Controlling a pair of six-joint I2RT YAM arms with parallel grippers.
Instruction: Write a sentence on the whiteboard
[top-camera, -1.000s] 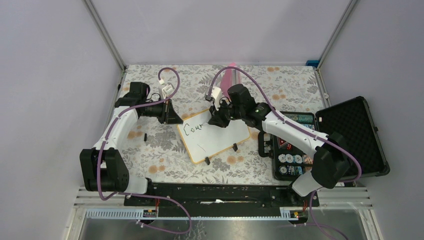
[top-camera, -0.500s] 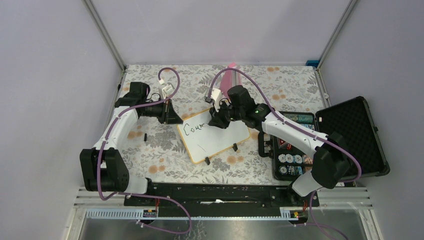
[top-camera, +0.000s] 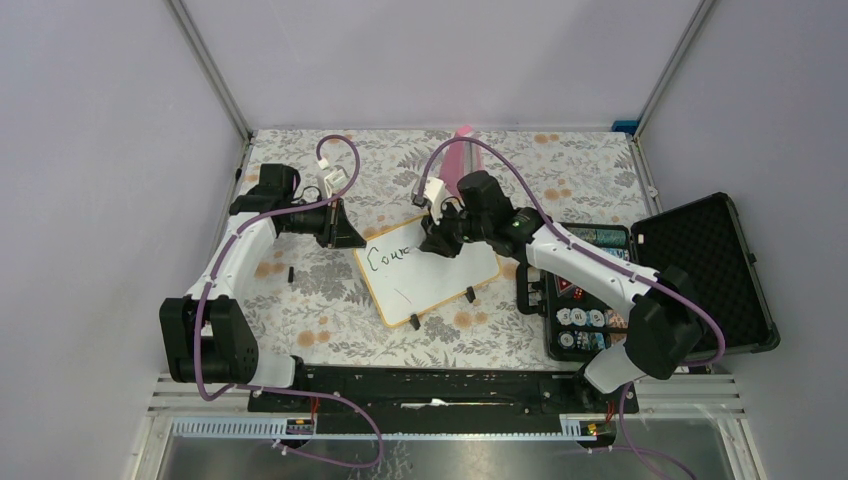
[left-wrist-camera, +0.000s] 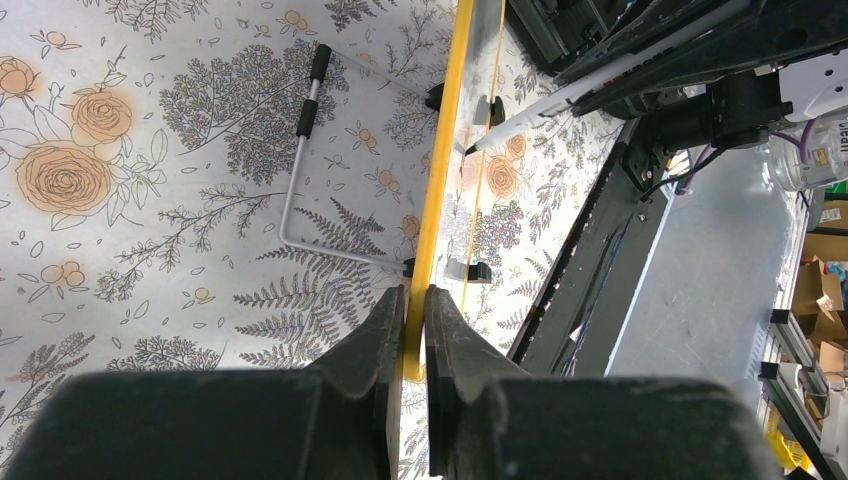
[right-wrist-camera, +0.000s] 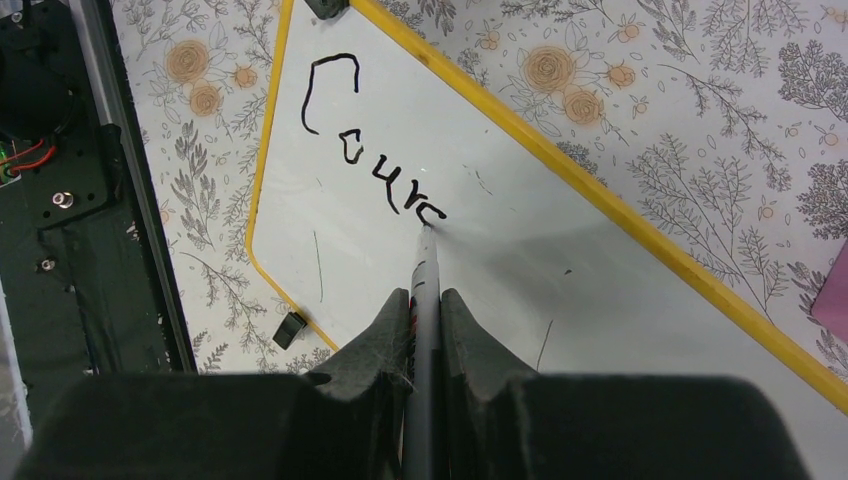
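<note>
Small rectangular whiteboard (top-camera: 440, 275), yellow-orange rim, black feet: mid-table on floral-patterned table (top-camera: 300, 290), set askew. Black handwritten sentence (right-wrist-camera: 368, 160): partial, reads about "Courc". Left gripper (left-wrist-camera: 413, 300): pinched onto the board's rim. Right gripper (right-wrist-camera: 425, 305): clamped on slim grey marker pen (right-wrist-camera: 425, 265), tip touching the board at the last letter.

We see an open black case (top-camera: 705, 265) on a floral tablecloth (top-camera: 330, 300), with poker chips (top-camera: 573, 318) in its tray. Well left of the case lies a small black piece (top-camera: 290, 272), perhaps a cap. Behind the case sits something blue (top-camera: 625, 127).
</note>
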